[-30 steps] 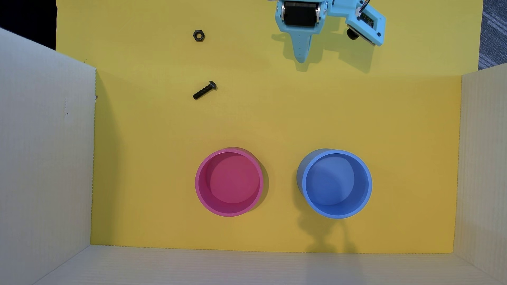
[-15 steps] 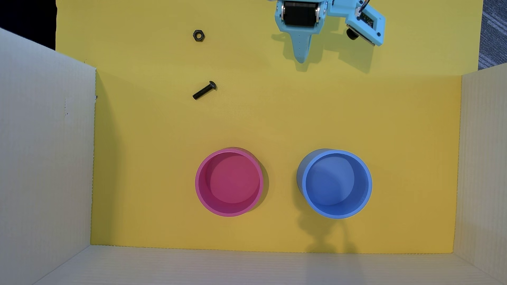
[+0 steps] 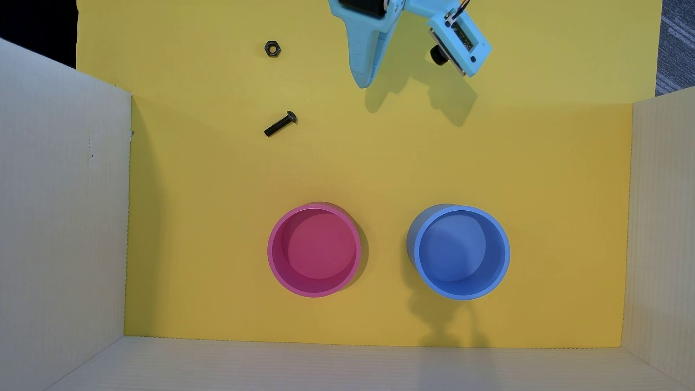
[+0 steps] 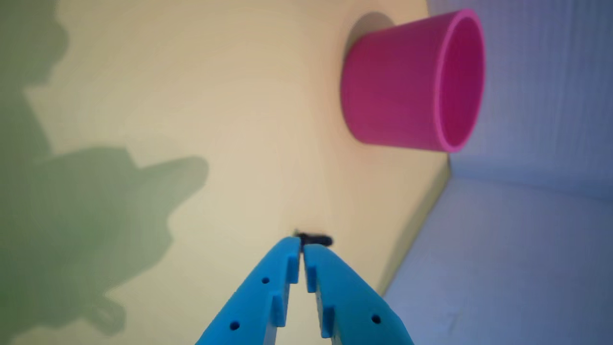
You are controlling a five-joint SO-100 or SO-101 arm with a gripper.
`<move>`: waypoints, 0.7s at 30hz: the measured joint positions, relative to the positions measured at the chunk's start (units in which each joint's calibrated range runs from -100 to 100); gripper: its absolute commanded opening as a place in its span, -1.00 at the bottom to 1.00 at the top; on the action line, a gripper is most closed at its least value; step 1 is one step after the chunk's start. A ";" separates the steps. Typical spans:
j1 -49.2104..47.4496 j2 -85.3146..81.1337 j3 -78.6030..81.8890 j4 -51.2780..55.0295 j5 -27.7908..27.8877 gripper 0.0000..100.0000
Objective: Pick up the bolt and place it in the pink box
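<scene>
The reach looked barely begun: the gripper (image 3: 363, 83), its smooth blue plastic fingers together and empty, hung well apart from the bolt (image 3: 280, 124), a small black threaded screw with a rounded head lying flat on the yellow sheet (image 3: 413, 165). Next it would need to open over the shaft. The round pink box (image 3: 314, 250) stood empty.
</scene>
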 measured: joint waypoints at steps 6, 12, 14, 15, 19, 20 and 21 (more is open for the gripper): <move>0.00 0.00 0.99 -0.17 0.00 -0.98; 0.00 0.00 3.15 -1.11 0.00 -0.98; 0.00 -0.08 3.87 -1.20 0.00 -0.98; 0.00 0.00 4.14 -1.11 0.00 -0.98; 0.00 0.00 4.05 -1.11 1.51 -0.98; 0.00 0.00 4.05 -1.20 2.74 -0.98; 0.00 0.00 4.05 -1.20 4.05 -0.98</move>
